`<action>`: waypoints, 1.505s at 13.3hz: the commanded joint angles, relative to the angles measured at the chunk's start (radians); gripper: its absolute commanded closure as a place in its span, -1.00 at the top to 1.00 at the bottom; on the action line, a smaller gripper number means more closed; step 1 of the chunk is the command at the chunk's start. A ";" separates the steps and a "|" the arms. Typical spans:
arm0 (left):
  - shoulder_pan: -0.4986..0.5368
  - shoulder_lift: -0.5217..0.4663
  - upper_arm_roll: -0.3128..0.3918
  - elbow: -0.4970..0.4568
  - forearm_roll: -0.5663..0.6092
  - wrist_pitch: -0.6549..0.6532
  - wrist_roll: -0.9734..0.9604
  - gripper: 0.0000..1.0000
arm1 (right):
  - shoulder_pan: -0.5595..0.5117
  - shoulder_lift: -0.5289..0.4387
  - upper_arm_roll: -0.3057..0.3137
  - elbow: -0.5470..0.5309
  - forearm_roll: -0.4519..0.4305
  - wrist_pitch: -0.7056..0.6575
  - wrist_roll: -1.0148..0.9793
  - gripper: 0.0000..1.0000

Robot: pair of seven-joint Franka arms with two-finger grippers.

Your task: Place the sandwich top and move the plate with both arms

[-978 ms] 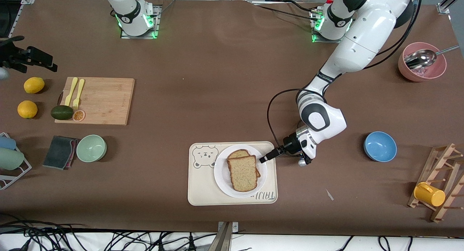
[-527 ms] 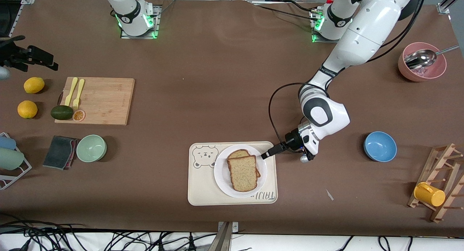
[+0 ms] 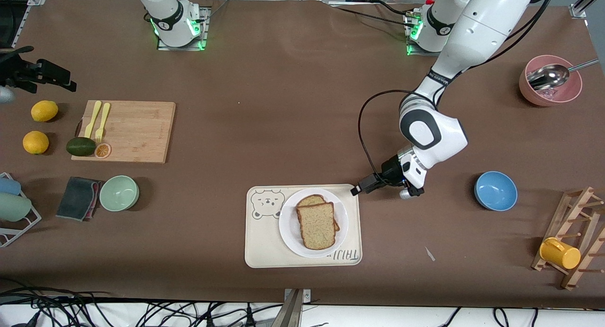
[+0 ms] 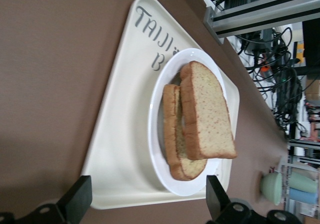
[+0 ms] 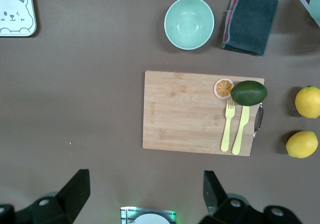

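The sandwich top [image 3: 315, 225] lies on another bread slice on the white plate [image 3: 288, 228]. The plate stands on a cream tray with a bear drawing [image 3: 264, 244]. My left gripper [image 3: 355, 190] is open and empty, over the tray's corner toward the left arm's end. Its wrist view shows the top slice [image 4: 207, 114], the plate [image 4: 156, 134] and the tray [image 4: 117, 134] past its own gripper [image 4: 146, 191]. My right gripper [image 5: 145, 191] is open and empty. It waits high over the table between its base and the cutting board.
A cutting board [image 3: 132, 128] holds a fork, a knife, an avocado and an orange slice. Two lemons [image 3: 40, 126], a green bowl [image 3: 119, 193] and a cloth are near it. A blue bowl [image 3: 495, 190], a pink bowl with a spoon [image 3: 550, 81] and a rack with a yellow mug [image 3: 560, 253] stand toward the left arm's end.
My left gripper has drawn back from the plate's rim to the tray's corner. The bread and plate have not moved. The right arm has barely moved.
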 commanded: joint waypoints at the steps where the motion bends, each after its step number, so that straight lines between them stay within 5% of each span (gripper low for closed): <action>1: 0.002 -0.082 0.011 -0.100 0.074 0.025 -0.025 0.99 | -0.004 -0.007 0.006 0.007 -0.004 -0.016 -0.001 1.00; 7: 0.096 -0.122 0.064 -0.117 0.396 -0.010 -0.019 0.99 | -0.004 -0.004 0.005 0.008 -0.007 -0.011 -0.001 1.00; 11: 0.256 -0.177 0.066 -0.097 0.674 -0.258 -0.031 1.00 | -0.003 -0.001 0.005 0.019 -0.008 0.004 0.000 1.00; 20: 0.284 -0.392 0.124 -0.032 1.199 -0.634 -0.435 1.00 | -0.006 -0.014 -0.001 -0.012 -0.011 0.033 -0.006 1.00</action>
